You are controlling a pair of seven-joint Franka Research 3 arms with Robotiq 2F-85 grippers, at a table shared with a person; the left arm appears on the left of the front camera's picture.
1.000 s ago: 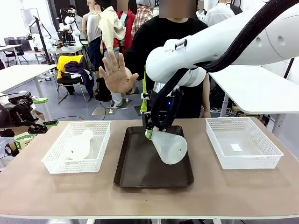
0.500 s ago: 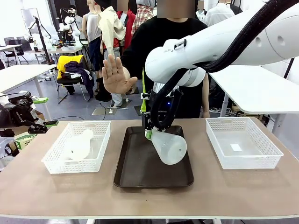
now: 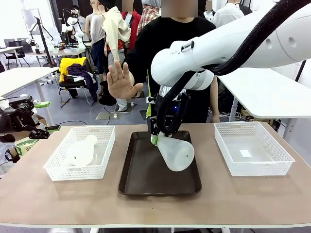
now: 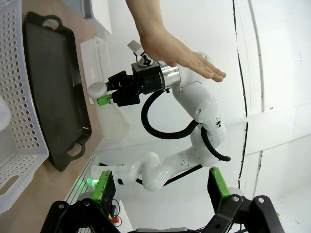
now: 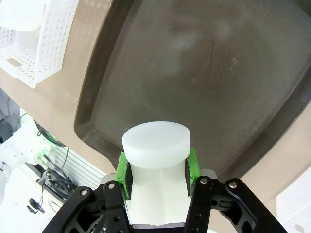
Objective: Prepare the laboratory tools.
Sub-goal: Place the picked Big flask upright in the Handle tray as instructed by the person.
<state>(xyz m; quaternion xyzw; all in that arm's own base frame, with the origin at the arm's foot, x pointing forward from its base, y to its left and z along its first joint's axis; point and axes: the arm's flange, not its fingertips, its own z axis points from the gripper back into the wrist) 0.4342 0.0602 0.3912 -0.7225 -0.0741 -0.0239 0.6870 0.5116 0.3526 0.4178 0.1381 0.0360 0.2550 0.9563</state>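
The right tool point(image 3: 155, 139) pinches a flask point(image 3: 177, 152) by its thin neck, over the far half of the tray point(image 3: 136, 183). It looks light, stiff, maybe slippery. The left tool point(image 4: 159, 187) is spread.

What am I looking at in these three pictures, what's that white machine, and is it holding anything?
Two robot arms work at a table, facing a person with a raised open hand. One picture looks across the table from the robot's side; the other two come from a camera on each wrist. A dark tray sits between a left basket, holding a whitish flask, and a right basket. The right tool grips a second flask by the neck, tilted over the tray. The left tool is open and empty.
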